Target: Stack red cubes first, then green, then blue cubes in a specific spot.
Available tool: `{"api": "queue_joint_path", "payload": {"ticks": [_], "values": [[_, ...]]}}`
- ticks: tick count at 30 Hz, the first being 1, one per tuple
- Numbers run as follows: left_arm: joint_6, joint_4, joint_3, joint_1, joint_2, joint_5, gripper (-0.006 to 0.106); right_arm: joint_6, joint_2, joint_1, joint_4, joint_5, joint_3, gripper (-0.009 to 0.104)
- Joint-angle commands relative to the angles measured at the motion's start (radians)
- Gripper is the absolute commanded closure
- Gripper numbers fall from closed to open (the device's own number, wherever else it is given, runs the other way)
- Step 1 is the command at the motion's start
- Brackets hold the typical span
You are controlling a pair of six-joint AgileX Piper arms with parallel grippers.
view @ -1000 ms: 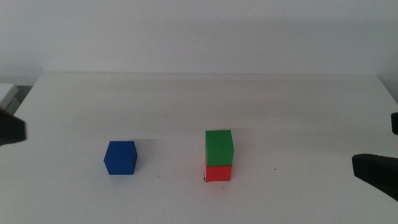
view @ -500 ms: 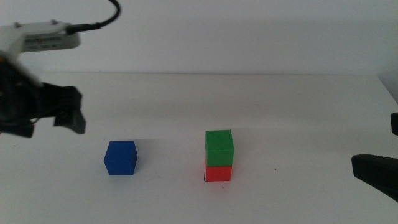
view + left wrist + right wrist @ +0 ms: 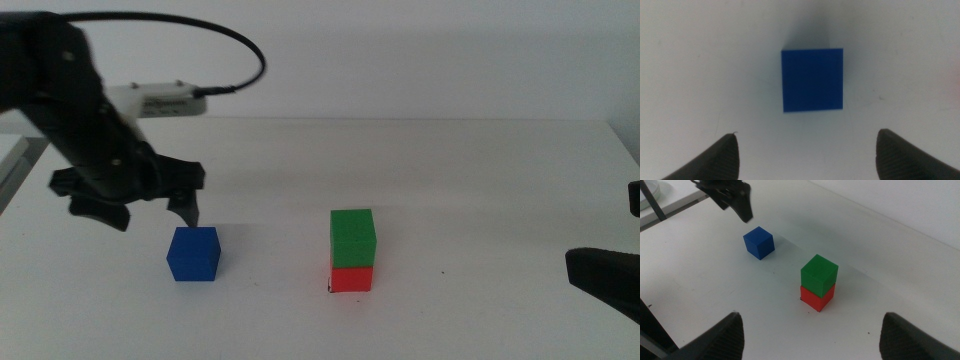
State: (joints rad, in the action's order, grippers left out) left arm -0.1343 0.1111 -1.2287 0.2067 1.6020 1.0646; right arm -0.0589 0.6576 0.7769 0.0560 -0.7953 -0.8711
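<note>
The green cube (image 3: 353, 238) sits on the red cube (image 3: 351, 278) at the table's middle front; both show in the right wrist view, green (image 3: 819, 272) on red (image 3: 816, 299). The red cube covers the marked spot; one black corner mark (image 3: 330, 288) peeks out at its front left. The blue cube (image 3: 194, 253) lies alone to the left. My left gripper (image 3: 150, 210) is open and empty, hovering just above and behind the blue cube (image 3: 812, 80), which lies ahead of the jaws. My right gripper (image 3: 605, 280) waits open at the right edge.
A lone black speck (image 3: 443, 272) lies right of the stack. The white table's far edge (image 3: 340, 119) meets a white wall. A grey-white object (image 3: 10, 150) sits off the table's left edge. The left arm's cable (image 3: 240, 50) loops above.
My left arm has swung in from the left edge toward the blue cube and lowered, its open jaws now just above and behind it. The cubes and the right gripper have not moved.
</note>
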Motion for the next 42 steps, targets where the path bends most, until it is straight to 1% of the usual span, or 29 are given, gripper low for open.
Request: {"api": "queue_joint_path", "payload": {"ticks": [1,3,17,22,25,28,33,36,38,39,42], "values": [[-0.026,-0.041,-0.03,0.032,0.04,-0.013,0.008,0.011,-0.004,0.001,0.004,0.011,0.006,0.003],[-0.031,-0.054,-0.038,0.042,0.07,-0.025,0.008,0.011,-0.004,0.001,0.004,0.011,0.006,0.003],[-0.02,-0.053,-0.039,0.043,0.255,-0.151,0.008,0.007,-0.004,0.001,0.005,0.011,0.006,0.003],[0.007,-0.051,-0.039,0.043,0.291,-0.187,0.008,0.007,-0.004,0.001,0.005,0.011,0.006,0.003],[0.005,-0.051,-0.039,0.043,0.303,-0.191,0.009,0.007,-0.004,0.001,0.005,0.011,0.006,0.003],[0.003,-0.051,-0.039,0.043,0.312,-0.193,0.013,0.007,-0.004,0.001,0.005,0.011,0.006,0.003],[-0.002,-0.042,-0.039,0.043,0.316,-0.195,0.028,0.007,-0.004,0.001,0.005,0.011,0.006,0.003],[-0.002,-0.04,-0.039,0.043,0.316,-0.195,0.042,0.007,-0.004,0.001,0.005,0.011,0.006,0.003],[-0.002,-0.032,-0.039,0.043,0.316,-0.195,0.053,0.007,-0.004,0.001,0.005,0.011,0.006,0.003],[0.0,-0.017,-0.039,0.043,0.316,-0.194,0.065,0.007,-0.004,0.001,0.005,0.011,0.006,0.003],[0.01,0.014,-0.039,0.043,0.308,-0.188,0.08,0.007,-0.004,0.001,0.005,0.011,0.006,0.003]]}}
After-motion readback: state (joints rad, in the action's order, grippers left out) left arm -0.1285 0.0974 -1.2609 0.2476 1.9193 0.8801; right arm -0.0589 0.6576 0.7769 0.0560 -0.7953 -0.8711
